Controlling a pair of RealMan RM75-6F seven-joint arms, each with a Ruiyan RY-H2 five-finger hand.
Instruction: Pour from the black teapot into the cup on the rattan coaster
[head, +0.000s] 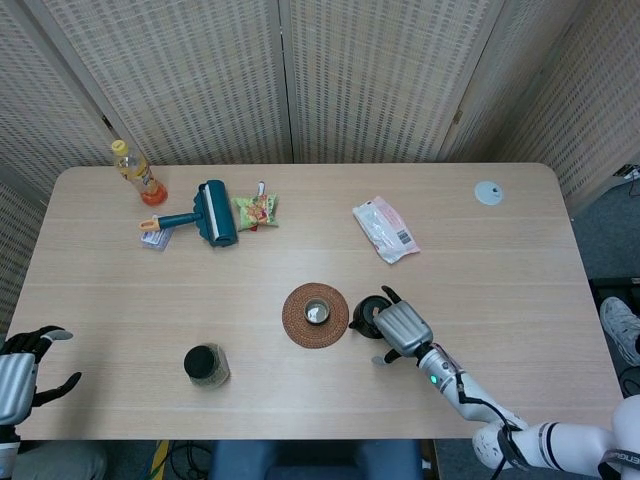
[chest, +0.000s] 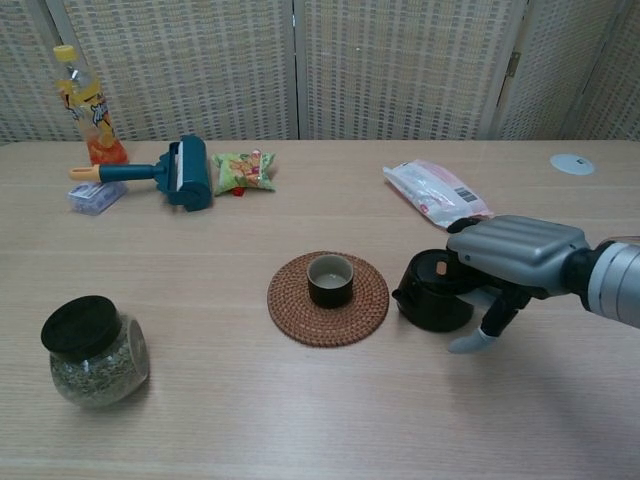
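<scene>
Step in hand was judged to be the grasp: the black teapot (chest: 432, 293) stood upright on the table, just right of the rattan coaster (chest: 328, 298), spout side facing it, not yet lifted.

The right hand (chest: 510, 260) was laid over the teapot's right side, fingers draped over and behind the body, thumb hanging apart below on the near side. Whether the fingers were actually closed on the handle could not be told; the handle was hidden behind the hand in both views.

The left hand (head: 22, 372) was seen far left of the coaster, above the table's left edge, fingers apart, nothing held.

The cup (chest: 330, 279) sat centred on the coaster, upright; contents could not be judged.

Next move was judged to call for a firm closure on the handle, a lift, a short carry toward the coaster until the spout is above the cup, then a tilt.
</scene>
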